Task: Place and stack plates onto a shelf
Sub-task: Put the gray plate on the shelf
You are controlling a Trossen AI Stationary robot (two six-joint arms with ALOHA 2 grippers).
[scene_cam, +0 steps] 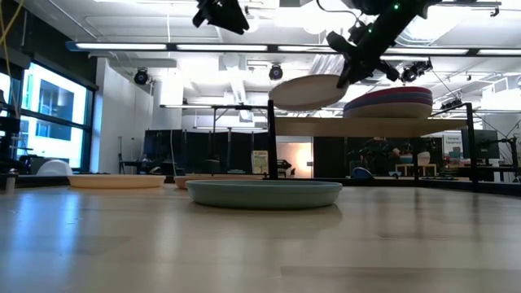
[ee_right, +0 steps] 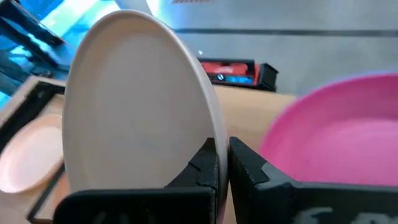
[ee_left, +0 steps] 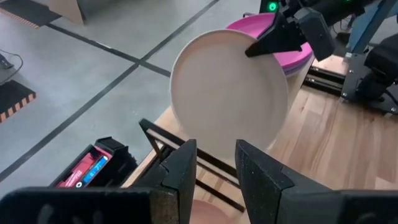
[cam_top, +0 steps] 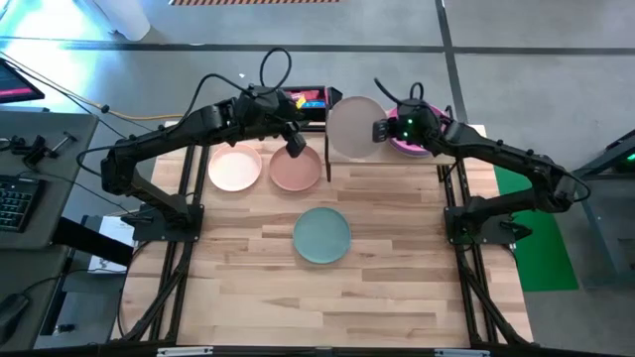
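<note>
My right gripper (cam_top: 380, 129) is shut on a cream plate (cam_top: 353, 127), holding it in the air above the left half of the shelf (scene_cam: 326, 127). A stack topped by a magenta plate (cam_top: 415, 146) sits on the shelf's right half. The pale pink plate (cam_top: 235, 167) and the terracotta plate (cam_top: 296, 172) lie flat on the table's far left part. The teal-green plate (cam_top: 321, 235) lies at the table's middle. My left gripper (cam_top: 296, 145) hovers open above the terracotta plate, touching nothing. My right gripper (ee_right: 224, 165) pinches the cream plate's rim (ee_right: 214, 134) between its two fingers, on the side toward the table's right, one finger over the plate's face and one under it. It comes slanting from above and the right. The plate is lifted clear and tilted, its free side lower (scene_cam: 281, 96).
The shelf's black legs (scene_cam: 271, 138) stand at the table's far edge, right of the terracotta plate. A black and red box (cam_top: 313, 99) sits beyond the far edge. The table's near half (cam_top: 327, 297) is bare wood.
</note>
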